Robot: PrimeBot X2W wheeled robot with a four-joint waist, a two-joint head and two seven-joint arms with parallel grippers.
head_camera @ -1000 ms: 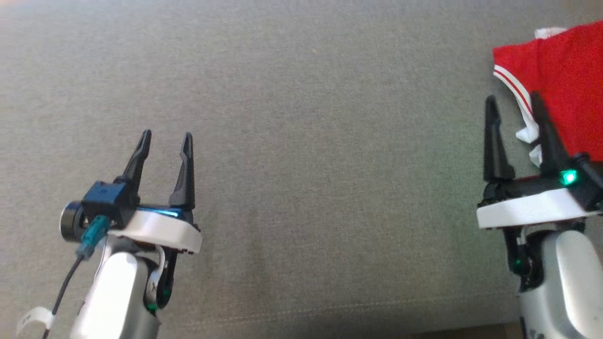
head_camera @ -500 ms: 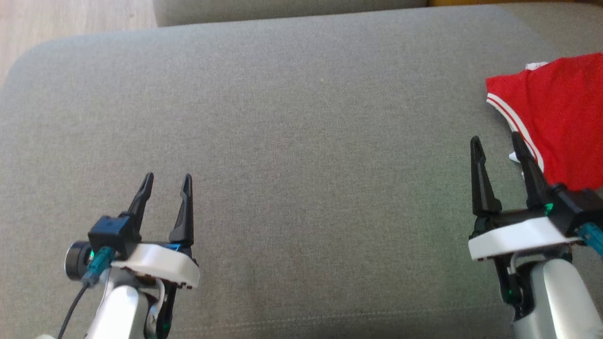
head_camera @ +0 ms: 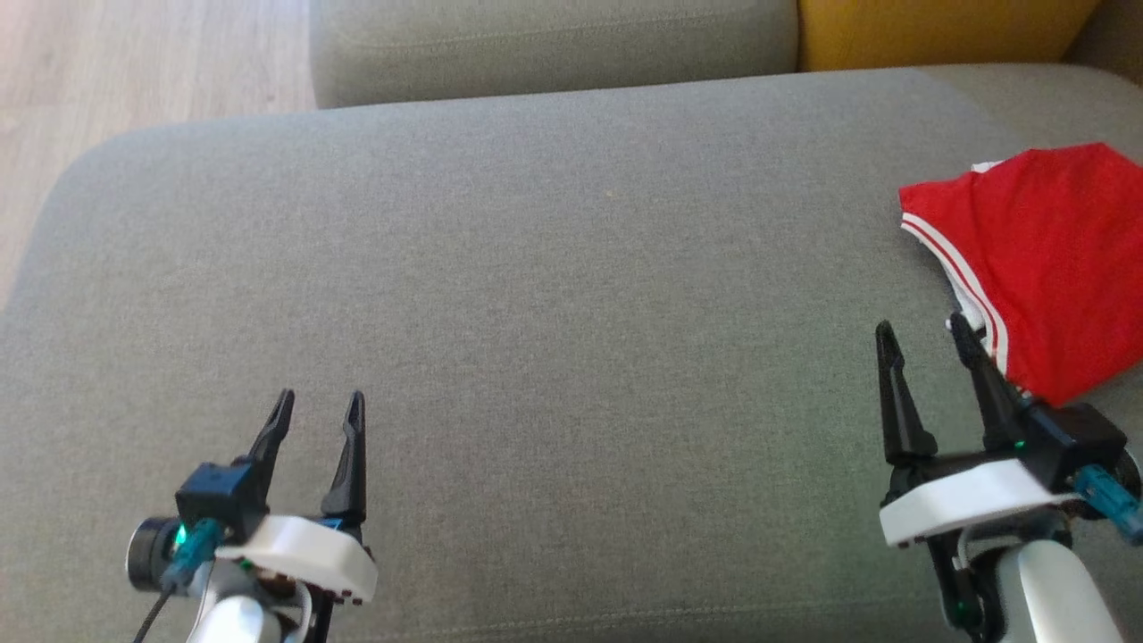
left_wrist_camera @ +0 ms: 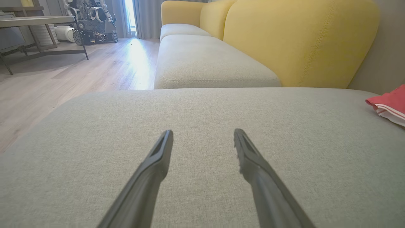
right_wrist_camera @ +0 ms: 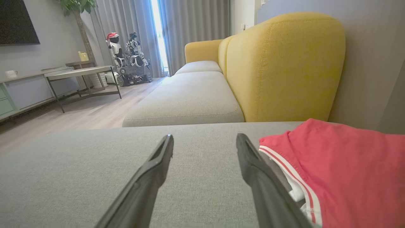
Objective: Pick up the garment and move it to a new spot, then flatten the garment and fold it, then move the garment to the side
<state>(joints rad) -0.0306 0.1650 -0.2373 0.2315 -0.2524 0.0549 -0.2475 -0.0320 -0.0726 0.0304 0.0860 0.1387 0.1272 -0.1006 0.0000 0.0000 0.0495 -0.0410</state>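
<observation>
— Grey sofa cushion [head_camera: 571,313] underneath, wide, stretching edge to edge. Nearest to the camera?
— Left gripper [head_camera: 321,395] at the lower left, fingers spread apart over plain fabric.
— And opposite?
— Right gripper [head_camera: 921,321] at the lower right, fingers likewise spread; outer finger just beside a white-striped hem, touching or not hard to tell.
— Whose hem?
— Red garment [head_camera: 1045,259] with white trim, lying rumpled on the cushion's right end, well apart from the left gripper.
— Farther back?
— Second seat cushion [head_camera: 554,45] and yellow backrest [head_camera: 938,31] past the far edge, pale wooden floor [head_camera: 134,62] to the left. Beyond, seen from the right wrist, low table [right_wrist_camera: 79,71] and wheeled robot [right_wrist_camera: 129,63] near grey curtains [right_wrist_camera: 190,25].
</observation>
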